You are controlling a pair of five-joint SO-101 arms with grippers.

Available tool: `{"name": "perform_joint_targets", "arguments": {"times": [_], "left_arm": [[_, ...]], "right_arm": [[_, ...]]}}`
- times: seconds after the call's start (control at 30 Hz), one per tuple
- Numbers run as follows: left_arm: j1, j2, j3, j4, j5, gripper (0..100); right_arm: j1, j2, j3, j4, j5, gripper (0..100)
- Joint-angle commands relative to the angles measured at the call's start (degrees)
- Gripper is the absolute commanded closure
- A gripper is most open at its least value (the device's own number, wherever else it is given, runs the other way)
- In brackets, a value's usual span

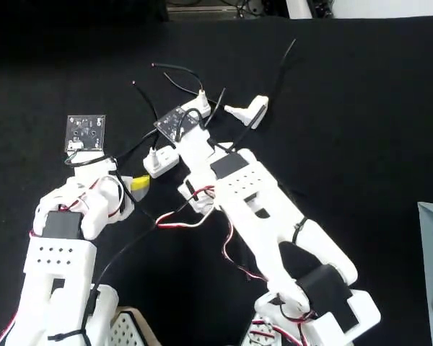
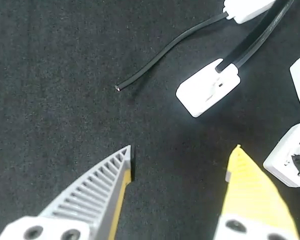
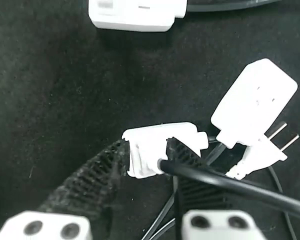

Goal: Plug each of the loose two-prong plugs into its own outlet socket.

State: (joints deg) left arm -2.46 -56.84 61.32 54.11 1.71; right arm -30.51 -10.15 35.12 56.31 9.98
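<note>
left gripper point(image 2: 182, 155), near-left of the table point(image 1: 361, 86): spread wide, empty. corded white block point(image 2: 208, 87) lies just ahead of its fingertips, long axis diagonal. right gripper point(image 3: 152, 150), mid-table: clamped on a white corded piece point(image 3: 145, 145), prongs hidden, so can't tell plug or socket. loose two-prong plug point(image 3: 262, 150) sits just beside it, prongs pointing away from the fingers, against the white outlet block point(image 3: 255, 102). right arm is nearer, my call.

White block point(image 3: 135, 14) and black cable point(image 3: 230, 182), each partly beyond the frame edge.

Black table cloth point(image 1: 361, 101); grey-blue panel point(image 1: 431, 245) at right edge
</note>
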Motion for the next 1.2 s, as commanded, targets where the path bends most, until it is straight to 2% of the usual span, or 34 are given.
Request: {"name": "perform_joint_targets", "arguments": {"times": [0.0, 0.07, 0.17, 0.3, 0.43, 0.8, 1.17], "left_arm": [[-0.57, 0.00, -0.66, -0.97, 0.35, 70], [-0.57, 0.00, -0.66, -0.97, 0.35, 70], [-0.57, 0.00, -0.66, -0.97, 0.26, 70], [-0.57, 0.00, -0.66, -0.97, 0.26, 70], [-0.57, 0.00, -0.66, -1.05, 0.26, 70], [-0.57, 0.00, -0.66, -1.05, 0.26, 70], [-0.92, 0.00, -1.10, -0.88, 0.26, 70]], "right_arm": [[-0.53, -0.84, -2.68, -0.26, -0.88, 88.2], [-0.53, -0.84, -2.51, 0.09, -0.88, 90.0], [0.53, -0.75, -2.42, -0.18, -0.53, 98.9], [1.76, -0.75, -1.54, -0.09, -0.18, 98.7], [0.18, -0.75, 2.07, -0.88, 3.25, 98.7], [0.09, -0.31, 12.35, -10.73, 6.42, 98.7], [-4.04, -0.84, 4.09, -11.87, 6.07, 98.7]]}}
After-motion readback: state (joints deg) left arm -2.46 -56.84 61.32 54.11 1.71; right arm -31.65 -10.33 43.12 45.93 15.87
